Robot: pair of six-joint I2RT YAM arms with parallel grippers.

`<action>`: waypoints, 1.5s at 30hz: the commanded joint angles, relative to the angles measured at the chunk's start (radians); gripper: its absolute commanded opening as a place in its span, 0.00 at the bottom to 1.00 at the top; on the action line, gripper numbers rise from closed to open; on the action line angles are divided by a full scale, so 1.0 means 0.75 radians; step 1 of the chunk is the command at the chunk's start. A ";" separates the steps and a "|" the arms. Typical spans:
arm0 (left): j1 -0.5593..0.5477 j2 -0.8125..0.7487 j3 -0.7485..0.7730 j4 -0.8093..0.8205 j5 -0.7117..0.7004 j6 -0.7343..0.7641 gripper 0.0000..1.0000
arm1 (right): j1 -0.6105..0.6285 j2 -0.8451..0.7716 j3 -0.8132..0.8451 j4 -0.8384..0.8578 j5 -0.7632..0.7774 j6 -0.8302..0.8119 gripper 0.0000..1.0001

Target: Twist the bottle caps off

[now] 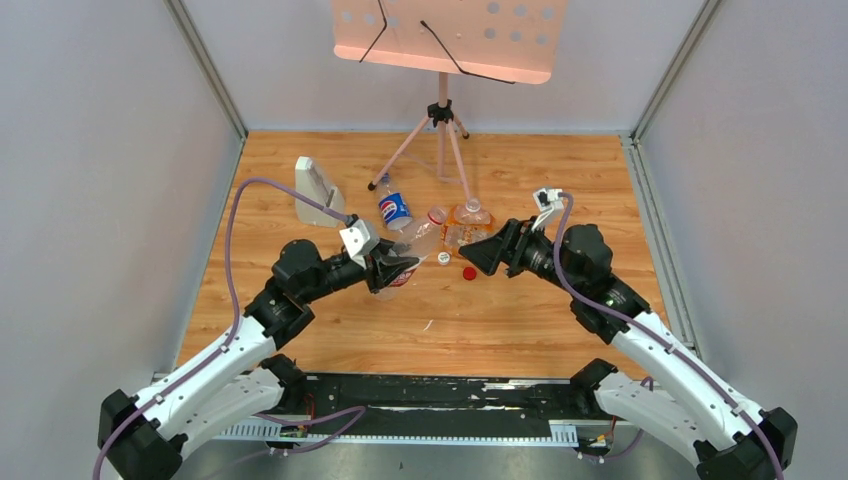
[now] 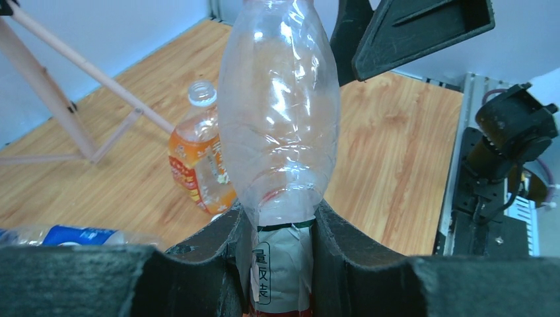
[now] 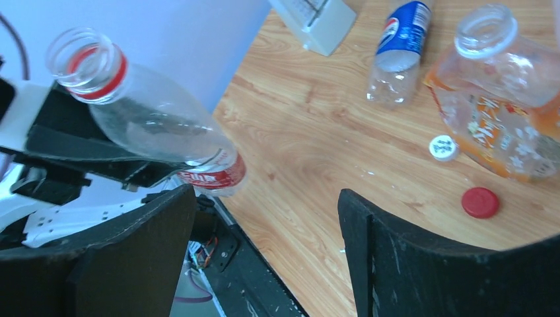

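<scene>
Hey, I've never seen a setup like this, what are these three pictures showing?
Two robot arms, left and right, are bolted at the near edge of a wooden table. One picture looks down from above; the other two come from cameras on each wrist. The left jaws are shut on a bottle with a red-white-green label, its neck open. The right jaws stand open, holding nothing. On the table are a Pepsi bottle, an uncapped orange-labelled bottle, a white cap and a red cap. A grey block stands farther back.

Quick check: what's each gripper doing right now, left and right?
Left gripper: closed on the red-labelled bottle.
Right gripper: open, holding nothing.
</scene>
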 commanded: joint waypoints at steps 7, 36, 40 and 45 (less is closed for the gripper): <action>0.000 0.063 -0.044 0.350 0.243 -0.129 0.02 | 0.005 0.080 0.132 0.109 -0.279 0.004 0.82; 0.000 0.102 -0.014 0.351 0.378 -0.146 0.02 | 0.005 0.184 0.143 0.295 -0.351 0.063 0.80; 0.000 0.103 -0.030 0.341 0.325 -0.138 0.03 | 0.006 0.114 0.109 0.360 -0.380 0.039 0.81; 0.000 0.143 0.012 0.243 0.318 -0.109 0.03 | 0.005 0.014 0.074 0.392 -0.340 -0.020 0.82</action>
